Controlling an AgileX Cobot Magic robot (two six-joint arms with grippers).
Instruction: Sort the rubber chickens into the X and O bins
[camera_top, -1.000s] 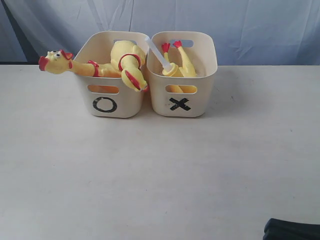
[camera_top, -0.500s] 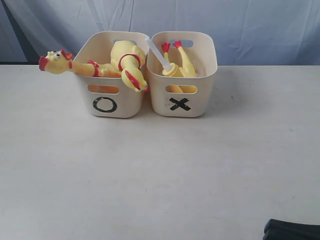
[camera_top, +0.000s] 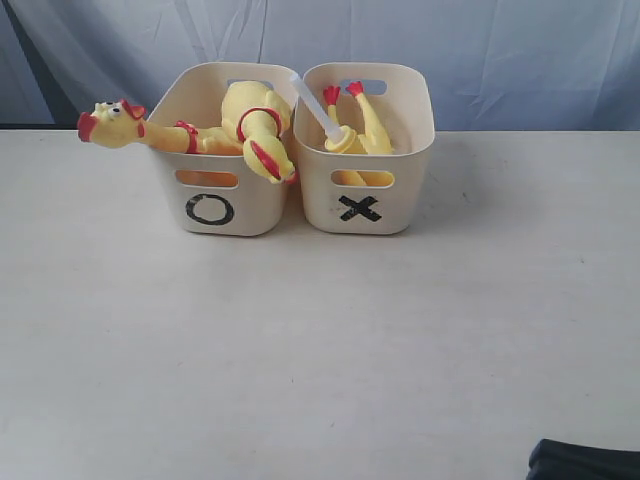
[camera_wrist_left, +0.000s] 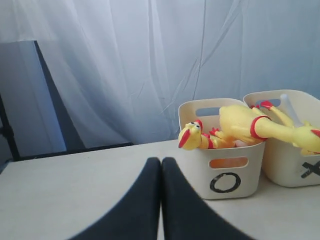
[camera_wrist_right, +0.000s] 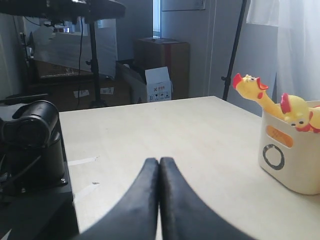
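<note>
Two cream bins stand side by side at the back of the table, the O bin (camera_top: 250, 205) on the left and the X bin (camera_top: 320, 200) on the right. One rubber chicken (camera_top: 150, 130) lies in the O bin with its head hanging over the left rim. A second rubber chicken (camera_top: 255, 125) is draped over the same bin's front rim. The third rubber chicken (camera_top: 365, 130) stands feet-up in the X bin beside a white tube (camera_top: 315, 105). My left gripper (camera_wrist_left: 161, 161) is shut and empty, well short of the O bin (camera_wrist_left: 250, 170). My right gripper (camera_wrist_right: 159, 161) is also shut and empty, far from that bin (camera_wrist_right: 295, 165).
A pale curtain (camera_top: 450, 50) hangs behind the bins. A dark part (camera_top: 585, 460) shows at the exterior view's bottom right corner. In the right wrist view a black arm base (camera_wrist_right: 32, 145) sits on the table, with cardboard boxes (camera_wrist_right: 160, 70) and stands beyond the far edge.
</note>
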